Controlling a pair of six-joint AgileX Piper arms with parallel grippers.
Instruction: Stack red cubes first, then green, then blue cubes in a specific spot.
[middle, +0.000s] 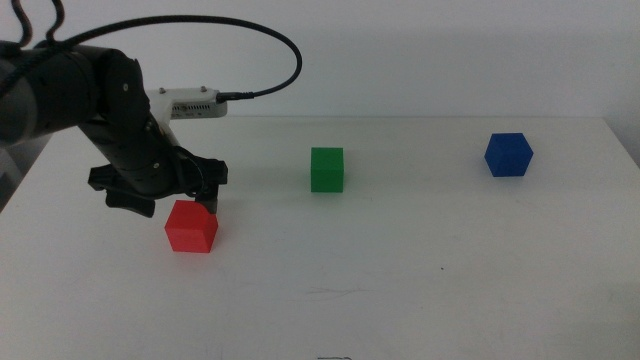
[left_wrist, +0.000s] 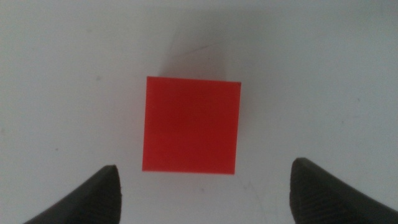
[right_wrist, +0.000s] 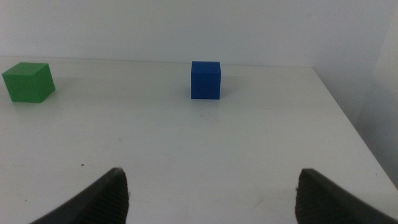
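Observation:
The red cube (middle: 190, 226) rests on the white table at the left. My left gripper (middle: 178, 192) hangs open just above and behind it. In the left wrist view the red cube (left_wrist: 191, 124) lies straight below, and the left gripper (left_wrist: 204, 179) has its jaws spread wider than the cube, not touching it. The green cube (middle: 327, 169) stands at the table's middle and the blue cube (middle: 508, 155) at the far right. My right gripper (right_wrist: 211, 182) waits open and empty, out of the middle view, facing the blue cube (right_wrist: 206, 79) with the green cube (right_wrist: 28, 82) off to one side.
The left arm's body and its black cable (middle: 270, 55) arch over the table's back left. The table's right edge (right_wrist: 354, 124) runs well clear of the blue cube. Bare white tabletop (middle: 400, 270) spreads across the front.

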